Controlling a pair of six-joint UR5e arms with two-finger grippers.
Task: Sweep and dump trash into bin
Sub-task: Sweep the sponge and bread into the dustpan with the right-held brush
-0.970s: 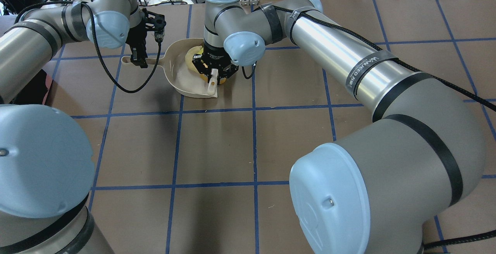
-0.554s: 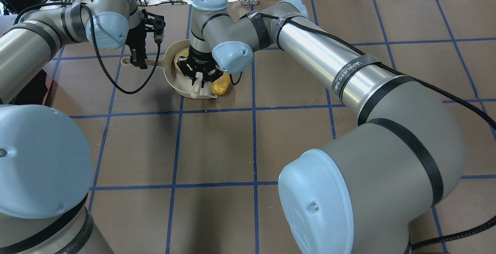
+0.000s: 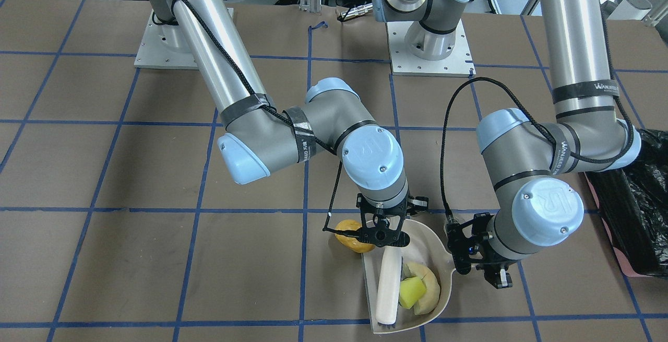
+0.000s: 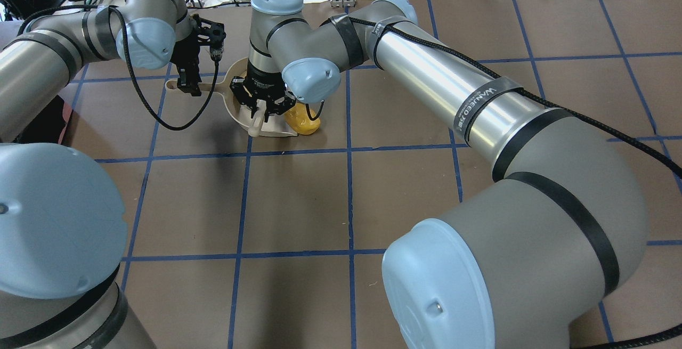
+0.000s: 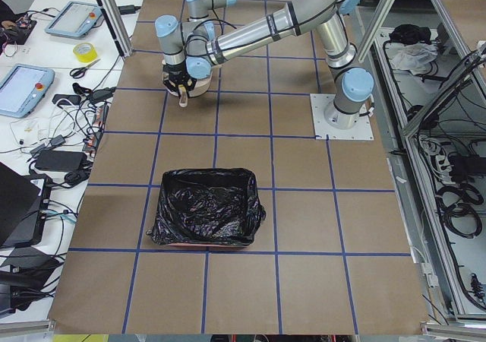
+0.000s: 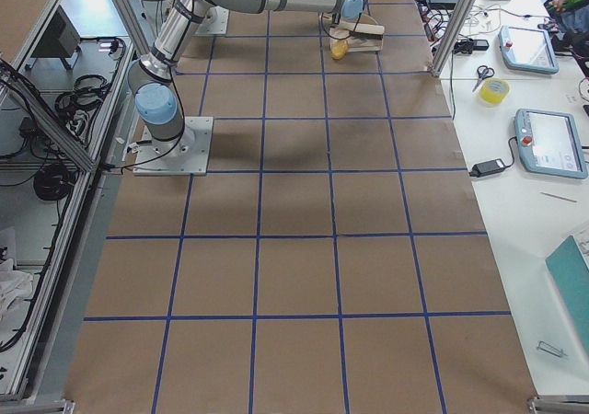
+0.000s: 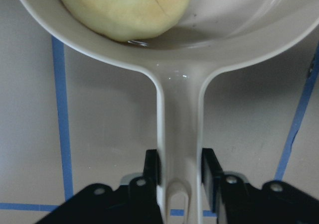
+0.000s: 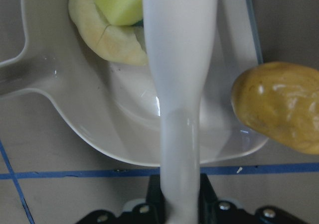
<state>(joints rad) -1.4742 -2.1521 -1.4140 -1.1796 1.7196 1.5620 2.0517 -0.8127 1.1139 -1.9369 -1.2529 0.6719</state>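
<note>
The beige dustpan (image 3: 429, 243) lies on the table. My left gripper (image 3: 496, 275) is shut on its handle (image 7: 179, 129). The yellow-and-green sponge wedge (image 3: 411, 291) and the pale crescent slice (image 3: 432, 285) lie inside the pan, against its back wall. My right gripper (image 3: 383, 235) is shut on a white brush (image 3: 387, 285) that reaches across the pan floor. The golden-brown potato-like lump (image 3: 350, 236) lies on the table just outside the pan's open straight edge, beside my right gripper; it also shows in the right wrist view (image 8: 279, 107). The black-lined pink bin (image 5: 203, 205) stands apart from the pan on my left.
Brown paper with blue tape grid lines covers the table (image 4: 298, 205). The bin's edge (image 3: 634, 211) shows close behind my left elbow. Cables and devices (image 5: 68, 99) lie beyond the table's far edge, near the dustpan.
My right gripper has moved the brush leftward across the pan towards its back wall. The potato lump, earlier under the gripper, now lies uncovered outside the pan's open edge. The left gripper has held still.
</note>
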